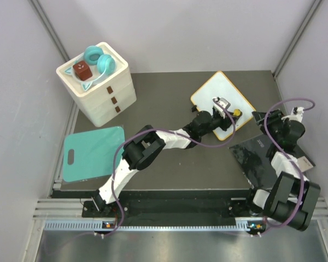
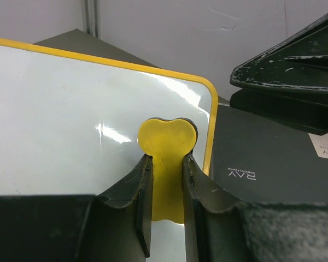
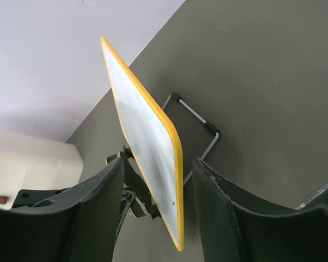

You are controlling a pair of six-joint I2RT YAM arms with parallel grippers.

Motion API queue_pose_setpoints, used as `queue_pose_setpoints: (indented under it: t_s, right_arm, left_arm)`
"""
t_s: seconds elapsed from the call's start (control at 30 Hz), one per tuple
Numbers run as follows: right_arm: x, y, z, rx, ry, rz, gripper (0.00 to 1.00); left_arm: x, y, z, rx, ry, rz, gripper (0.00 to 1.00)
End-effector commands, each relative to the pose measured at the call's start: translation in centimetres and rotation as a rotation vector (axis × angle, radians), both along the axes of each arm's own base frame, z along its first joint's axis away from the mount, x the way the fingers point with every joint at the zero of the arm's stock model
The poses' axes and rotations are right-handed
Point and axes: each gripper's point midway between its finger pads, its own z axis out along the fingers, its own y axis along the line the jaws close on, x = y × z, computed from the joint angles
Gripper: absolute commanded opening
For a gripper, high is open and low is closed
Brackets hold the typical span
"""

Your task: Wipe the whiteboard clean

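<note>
The whiteboard (image 1: 213, 90), white with a thin orange-yellow frame, sits at the back right of the table, propped on a wire stand (image 3: 199, 116). My left gripper (image 1: 229, 117) is over the board's near right corner, shut on a yellow eraser (image 2: 167, 139) that rests against the white surface (image 2: 71, 125). In the left wrist view no marks show on the part of the board in sight. My right gripper (image 1: 257, 118) is at the board's right corner. Its fingers (image 3: 106, 185) straddle the framed edge (image 3: 177, 164), with a gap showing on both sides.
A dark grey slab (image 1: 259, 158) lies under the right arm, next to the board. A teal cutting board (image 1: 93, 153) lies at the near left. Behind it, a white drawer box (image 1: 106, 93) carries teal headphones (image 1: 98, 59) and a red-brown cube (image 1: 81, 70). Walls enclose the table.
</note>
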Motion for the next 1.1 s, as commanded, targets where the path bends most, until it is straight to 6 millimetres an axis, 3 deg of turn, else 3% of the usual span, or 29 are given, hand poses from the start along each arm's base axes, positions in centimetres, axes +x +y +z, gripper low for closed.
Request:
queue_pose_setpoints:
  t_s: [0.0, 0.27, 0.43, 0.53, 0.63, 0.73, 0.9, 1.07]
  right_arm:
    - [1.3, 0.9, 2.9, 0.030, -0.158, 0.113, 0.50]
    - [2.6, 0.7, 0.5, 0.092, -0.129, 0.132, 0.46]
    - [3.1, 0.6, 0.2, 0.106, -0.133, 0.145, 0.42]
    - [3.2, 0.8, -0.2, 0.125, -0.131, 0.155, 0.32]
    - [3.1, 0.8, -0.5, 0.127, -0.125, 0.152, 0.13]
    - [3.1, 0.7, -0.4, 0.121, -0.125, 0.149, 0.01]
    - [3.0, 0.8, -0.5, 0.122, -0.126, 0.152, 0.00]
    - [2.9, 1.0, -0.4, 0.124, -0.131, 0.161, 0.00]
  left_arm:
    - [0.0, -0.5, 2.8, -0.054, -0.040, -0.003, 0.00]
    - [0.1, -1.2, 2.4, -0.052, -0.037, -0.020, 0.00]
    - [-0.2, -2.0, 2.3, -0.049, -0.033, -0.032, 0.00]
    - [-0.5, -2.7, 1.9, -0.040, -0.030, -0.040, 0.00]
    - [-0.9, -3.1, 1.1, -0.025, -0.040, -0.039, 0.00]
    - [-0.9, -3.4, 0.7, -0.025, -0.033, -0.040, 0.00]
    - [-1.0, -3.8, 0.3, -0.023, -0.028, -0.034, 0.00]
    - [-1.9, -3.8, -1.4, 0.009, -0.010, -0.043, 0.00]
